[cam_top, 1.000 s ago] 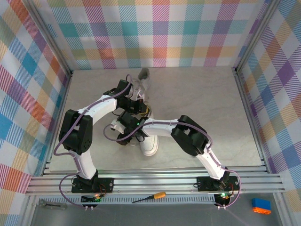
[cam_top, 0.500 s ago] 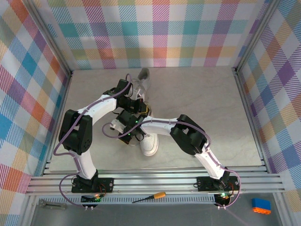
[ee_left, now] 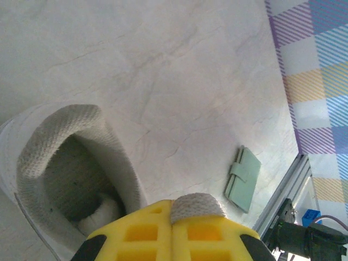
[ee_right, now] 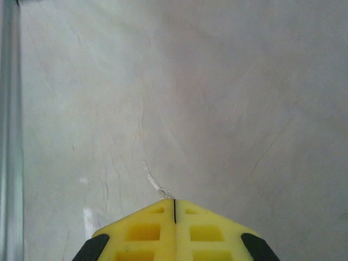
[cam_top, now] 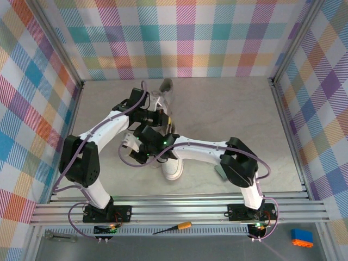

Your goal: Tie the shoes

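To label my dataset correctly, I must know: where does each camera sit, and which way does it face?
Top external: above and behind the bases, looking down on the table; left arm and right arm show.
Left wrist: on the left arm, facing across the table towards the right wall, past a sneaker; its shut left gripper shows.
Right wrist: on the right arm, facing the table; its right gripper shows, shut on a white strand.
Shared: top external and left wrist see the green pad.

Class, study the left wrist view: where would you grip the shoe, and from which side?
On the shoe, probably the padded collar, from above: its opening gapes upward, so the rim stands as a thin wall, easy to pinch.
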